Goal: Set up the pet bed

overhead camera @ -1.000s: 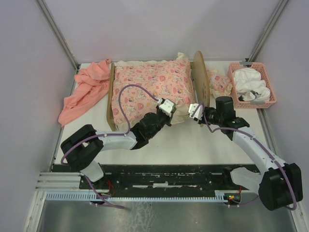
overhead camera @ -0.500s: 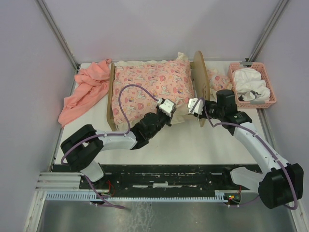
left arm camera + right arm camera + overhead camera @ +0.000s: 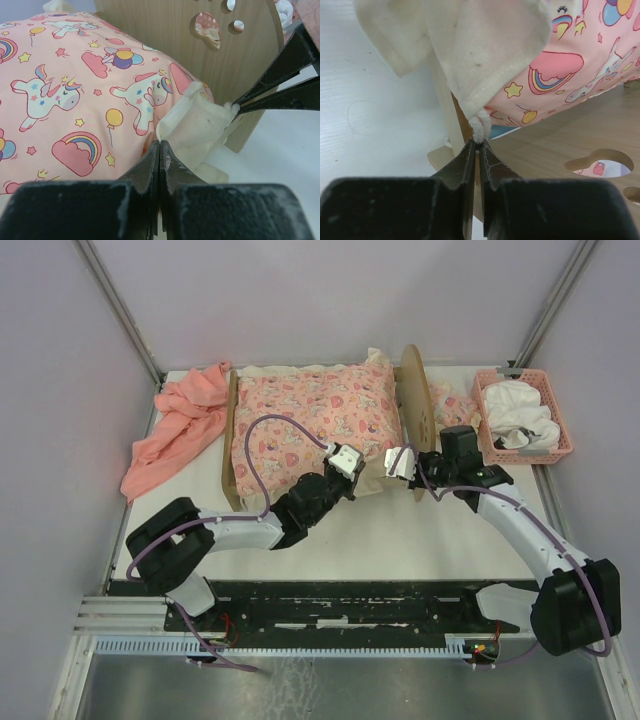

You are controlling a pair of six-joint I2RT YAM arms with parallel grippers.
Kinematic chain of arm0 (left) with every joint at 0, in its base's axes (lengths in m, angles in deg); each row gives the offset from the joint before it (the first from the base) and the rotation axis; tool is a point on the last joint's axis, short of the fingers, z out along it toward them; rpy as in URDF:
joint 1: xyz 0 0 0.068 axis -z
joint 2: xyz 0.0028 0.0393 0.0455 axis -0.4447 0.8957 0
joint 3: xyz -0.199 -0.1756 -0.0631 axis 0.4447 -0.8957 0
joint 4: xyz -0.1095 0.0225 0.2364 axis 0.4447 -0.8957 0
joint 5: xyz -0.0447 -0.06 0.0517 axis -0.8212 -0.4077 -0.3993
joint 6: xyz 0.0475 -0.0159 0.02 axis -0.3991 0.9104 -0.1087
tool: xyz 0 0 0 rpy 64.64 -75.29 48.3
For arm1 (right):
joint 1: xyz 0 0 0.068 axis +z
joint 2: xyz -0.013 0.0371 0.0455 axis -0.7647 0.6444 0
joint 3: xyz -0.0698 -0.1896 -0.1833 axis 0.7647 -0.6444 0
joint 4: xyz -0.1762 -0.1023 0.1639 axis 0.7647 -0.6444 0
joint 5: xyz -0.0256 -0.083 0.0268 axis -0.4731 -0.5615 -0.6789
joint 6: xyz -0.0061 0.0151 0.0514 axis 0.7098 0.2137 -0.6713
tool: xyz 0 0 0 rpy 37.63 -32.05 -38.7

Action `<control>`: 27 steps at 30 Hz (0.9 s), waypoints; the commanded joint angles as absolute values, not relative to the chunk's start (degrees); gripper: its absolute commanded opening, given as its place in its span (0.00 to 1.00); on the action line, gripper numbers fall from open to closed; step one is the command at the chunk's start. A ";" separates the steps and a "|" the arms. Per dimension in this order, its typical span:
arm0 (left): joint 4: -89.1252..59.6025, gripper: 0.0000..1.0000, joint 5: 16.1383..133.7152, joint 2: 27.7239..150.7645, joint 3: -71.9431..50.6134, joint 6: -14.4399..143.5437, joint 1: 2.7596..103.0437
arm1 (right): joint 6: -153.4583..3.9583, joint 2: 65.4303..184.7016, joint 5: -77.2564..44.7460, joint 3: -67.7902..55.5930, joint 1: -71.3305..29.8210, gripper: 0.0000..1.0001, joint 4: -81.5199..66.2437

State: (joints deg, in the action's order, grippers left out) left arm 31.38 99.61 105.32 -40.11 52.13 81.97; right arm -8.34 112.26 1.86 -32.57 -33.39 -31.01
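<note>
Pet bed (image 3: 412, 390) sits on your white tabletop (image 3: 400, 530) between lilac walls (image 3: 300, 300); left pincer (image 3: 159, 150) is closed tight, right pincer (image 3: 477, 145) pinches the cream pad (image 3: 485, 50) by its corner.

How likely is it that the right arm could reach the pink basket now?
Probably yes: the pink basket sits close beside that arm's wrist, with nothing between them. But the right gripper is shut on a cream fabric corner, so it must let go first.
</note>
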 commanded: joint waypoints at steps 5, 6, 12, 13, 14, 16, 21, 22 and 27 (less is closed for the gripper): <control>35.24 0.03 101.73 107.30 -40.21 53.50 81.42 | -12.36 110.92 -3.59 -25.12 -32.12 0.05 -37.02; 35.25 0.03 101.97 107.63 -40.14 53.50 81.41 | -13.34 110.80 -3.86 -24.01 -31.80 0.05 -37.99; 35.71 0.03 102.80 109.34 -40.21 53.92 81.30 | -18.20 111.05 -4.56 -20.10 -29.84 0.02 -43.01; 35.70 0.03 102.81 109.50 -40.21 54.01 81.33 | -18.99 111.12 -4.64 -19.54 -29.70 0.02 -43.65; 35.65 0.03 102.85 109.65 -40.21 54.09 81.32 | -19.75 111.20 -4.60 -18.81 -29.62 0.02 -44.35; 35.69 0.03 102.88 110.10 -40.14 54.11 81.39 | -22.44 111.23 -4.98 -17.05 -29.43 0.02 -45.00; 35.69 0.03 103.35 110.77 -40.13 54.00 81.32 | -34.84 112.86 -6.14 -9.08 -29.41 0.04 -49.50; 35.69 0.03 103.42 110.97 -40.12 54.02 81.32 | -37.87 113.52 -6.53 -7.11 -29.41 0.04 -51.31; 36.33 0.03 103.55 111.82 -40.12 54.46 81.33 | -49.50 116.23 -4.53 -5.08 -29.41 0.04 -57.46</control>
State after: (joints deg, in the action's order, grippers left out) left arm 35.08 101.12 110.37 -40.11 52.41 81.71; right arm -37.76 115.36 -5.33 -6.91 -29.28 -52.43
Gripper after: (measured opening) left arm 0.035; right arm 0.040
